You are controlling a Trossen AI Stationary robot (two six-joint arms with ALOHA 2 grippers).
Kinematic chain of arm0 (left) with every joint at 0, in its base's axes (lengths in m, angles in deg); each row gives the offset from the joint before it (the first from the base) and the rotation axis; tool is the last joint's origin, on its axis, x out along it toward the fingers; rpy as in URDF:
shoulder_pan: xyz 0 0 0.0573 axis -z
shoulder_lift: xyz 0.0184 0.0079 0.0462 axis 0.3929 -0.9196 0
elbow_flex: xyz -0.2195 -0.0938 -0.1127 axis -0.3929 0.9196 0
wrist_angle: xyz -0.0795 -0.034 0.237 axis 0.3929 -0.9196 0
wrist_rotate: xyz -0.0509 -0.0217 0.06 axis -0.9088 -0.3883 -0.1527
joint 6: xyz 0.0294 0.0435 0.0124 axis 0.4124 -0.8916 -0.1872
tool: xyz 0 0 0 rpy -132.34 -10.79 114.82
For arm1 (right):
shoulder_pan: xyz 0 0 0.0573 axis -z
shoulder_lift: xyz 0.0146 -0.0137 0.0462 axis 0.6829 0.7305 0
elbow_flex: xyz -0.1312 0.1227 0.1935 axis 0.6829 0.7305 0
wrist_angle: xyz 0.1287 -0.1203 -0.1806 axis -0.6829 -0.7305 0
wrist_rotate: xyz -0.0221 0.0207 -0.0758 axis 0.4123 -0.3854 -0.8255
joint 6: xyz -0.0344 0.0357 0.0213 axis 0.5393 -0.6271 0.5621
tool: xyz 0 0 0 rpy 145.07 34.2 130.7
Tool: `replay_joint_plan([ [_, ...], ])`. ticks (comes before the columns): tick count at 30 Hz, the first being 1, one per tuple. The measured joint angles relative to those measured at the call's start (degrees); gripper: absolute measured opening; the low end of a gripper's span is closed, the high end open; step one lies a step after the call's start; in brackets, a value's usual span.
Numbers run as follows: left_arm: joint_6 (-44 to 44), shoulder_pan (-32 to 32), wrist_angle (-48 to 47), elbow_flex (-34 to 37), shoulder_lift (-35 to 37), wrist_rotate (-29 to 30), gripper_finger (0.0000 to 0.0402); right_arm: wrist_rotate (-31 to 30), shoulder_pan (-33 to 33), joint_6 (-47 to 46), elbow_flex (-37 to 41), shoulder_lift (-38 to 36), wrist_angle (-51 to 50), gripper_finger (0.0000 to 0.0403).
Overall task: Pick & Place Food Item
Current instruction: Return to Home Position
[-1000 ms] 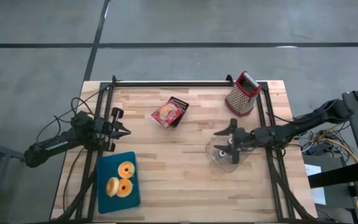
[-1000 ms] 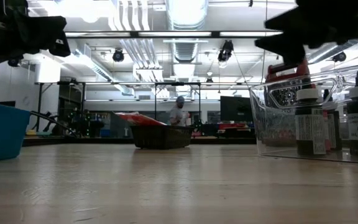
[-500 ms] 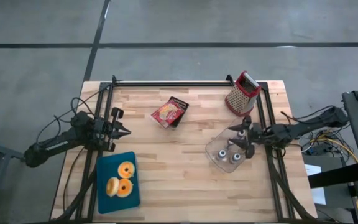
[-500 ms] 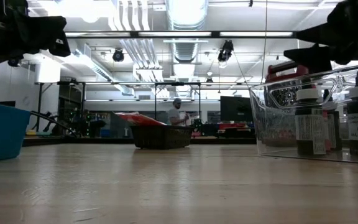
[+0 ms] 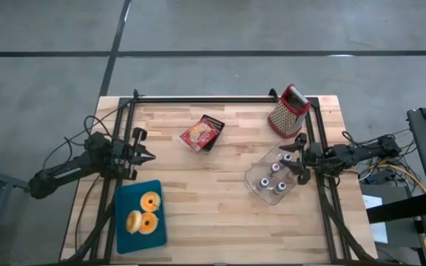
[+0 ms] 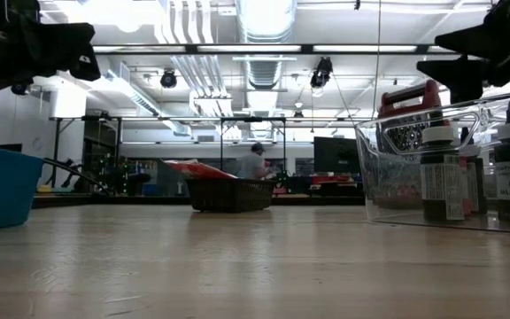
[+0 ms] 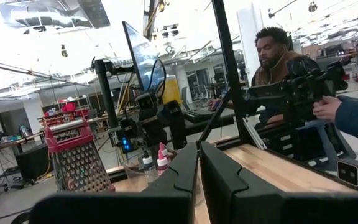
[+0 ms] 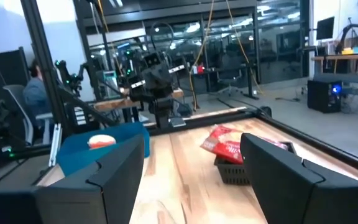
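Note:
Three glazed doughnuts (image 5: pixel 142 213) lie on a blue tray (image 5: pixel 126 193) at the table's near left; the tray also shows in the right wrist view (image 8: pixel 98 152). A red snack packet (image 5: pixel 200 132) lies in a small black basket (image 6: pixel 228 193) at the middle far side. My left gripper (image 5: pixel 148 156) is shut and empty, hovering just beyond the tray's far edge. My right gripper (image 5: pixel 300 156) is open and empty at the table's right side, beside a clear container (image 5: pixel 268 177).
The clear container (image 6: pixel 450 164) holds several dark dropper bottles (image 5: pixel 276 179). A red box grater (image 5: pixel 288 111) stands at the far right corner. A black rail frame (image 5: pixel 220 99) runs around the table. A person (image 7: pixel 284 56) sits beyond the table, holding a device.
My right gripper has drawn back from above the clear container toward the table's right edge, staying open. The container and its bottles have stayed where they were.

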Motion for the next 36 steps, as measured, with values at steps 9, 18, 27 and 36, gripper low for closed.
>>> replay_joint_plan([
  [9,0.0,0.0,-0.2,0.0,-0.1,0.2,0.0026,0.3,-0.1,1.7,0.1,0.0,0.9,0.026],
  [18,0.0,0.0,-0.2,0.0,-0.1,0.2,0.0026,0.4,-0.1,0.6,0.0,0.2,1.4,0.026],
  [27,0.0,0.0,-0.2,0.0,-0.1,0.2,0.0026,0.4,-0.1,0.8,0.0,0.2,1.3,0.026],
  [36,0.0,0.0,-0.2,0.0,-0.1,0.2,0.0026,0.4,-0.1,0.7,0.0,0.2,1.3,0.026],
])
